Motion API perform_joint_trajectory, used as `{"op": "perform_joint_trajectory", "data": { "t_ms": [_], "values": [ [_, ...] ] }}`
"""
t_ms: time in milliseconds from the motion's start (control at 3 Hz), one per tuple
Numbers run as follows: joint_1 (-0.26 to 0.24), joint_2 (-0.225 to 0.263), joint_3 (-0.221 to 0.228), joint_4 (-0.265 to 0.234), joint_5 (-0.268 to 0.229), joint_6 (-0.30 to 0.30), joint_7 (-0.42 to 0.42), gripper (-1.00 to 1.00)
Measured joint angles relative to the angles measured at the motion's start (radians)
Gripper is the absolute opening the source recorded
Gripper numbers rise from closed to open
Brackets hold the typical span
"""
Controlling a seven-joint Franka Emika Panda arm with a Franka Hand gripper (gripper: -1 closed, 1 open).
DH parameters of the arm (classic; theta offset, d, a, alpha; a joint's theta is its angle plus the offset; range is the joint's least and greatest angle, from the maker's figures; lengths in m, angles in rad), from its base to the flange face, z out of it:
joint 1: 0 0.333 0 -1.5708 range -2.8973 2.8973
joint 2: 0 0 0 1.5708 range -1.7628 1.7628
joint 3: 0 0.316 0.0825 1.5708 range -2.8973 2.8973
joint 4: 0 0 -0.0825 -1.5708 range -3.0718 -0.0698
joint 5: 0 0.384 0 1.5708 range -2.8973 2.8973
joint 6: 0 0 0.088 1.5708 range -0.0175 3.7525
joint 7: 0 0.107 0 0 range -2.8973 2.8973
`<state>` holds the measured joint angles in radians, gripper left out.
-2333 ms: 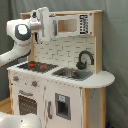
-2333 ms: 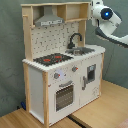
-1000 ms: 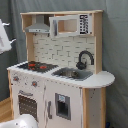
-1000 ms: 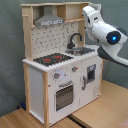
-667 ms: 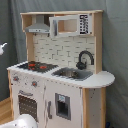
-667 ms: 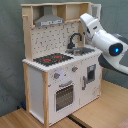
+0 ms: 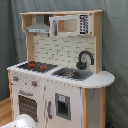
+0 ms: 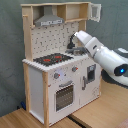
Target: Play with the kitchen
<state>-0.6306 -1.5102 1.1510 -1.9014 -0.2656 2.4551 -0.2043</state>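
The kitchen (image 7: 60, 70) is a tall white and light-wood toy, seen in both exterior views. It has a black stove with red burners (image 7: 35, 65), a black faucet (image 7: 85, 59), a sink (image 7: 72, 74), a grey hood (image 7: 38, 26) and an oven door (image 7: 27, 105). In the second exterior view the kitchen (image 8: 55, 75) shows its stove (image 8: 54, 59) and knobs (image 8: 56, 75). My white arm reaches in from the second exterior view's right. My gripper (image 8: 73, 40) is out in front of the kitchen, partly hiding the faucet in that view. In the first exterior view the gripper is out of view.
A white rounded part of the arm (image 7: 22, 121) shows at the first exterior view's bottom left. The upper cabinet door (image 8: 95, 10) stands open. A microwave panel (image 7: 70, 25) sits beside the hood. The kitchen stands on a wooden floor (image 8: 20, 120) before a grey curtain.
The arm has left the first exterior view's top left. In the second exterior view it has swung down from beside the upper cabinet, leftward.
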Motion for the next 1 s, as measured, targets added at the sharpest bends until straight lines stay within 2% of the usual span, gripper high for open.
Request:
{"op": "perform_joint_trajectory", "data": {
  "t_ms": [333,667,1000],
  "values": [
    [0.03,0.001,0.066,-0.003,-0.028,0.01,-0.066,1.0],
    [0.08,0.007,0.13,-0.035,-0.028,0.013,-0.136,1.0],
    [0.14,0.013,0.182,-0.094,-0.028,0.019,-0.158,1.0]
  ]
}}
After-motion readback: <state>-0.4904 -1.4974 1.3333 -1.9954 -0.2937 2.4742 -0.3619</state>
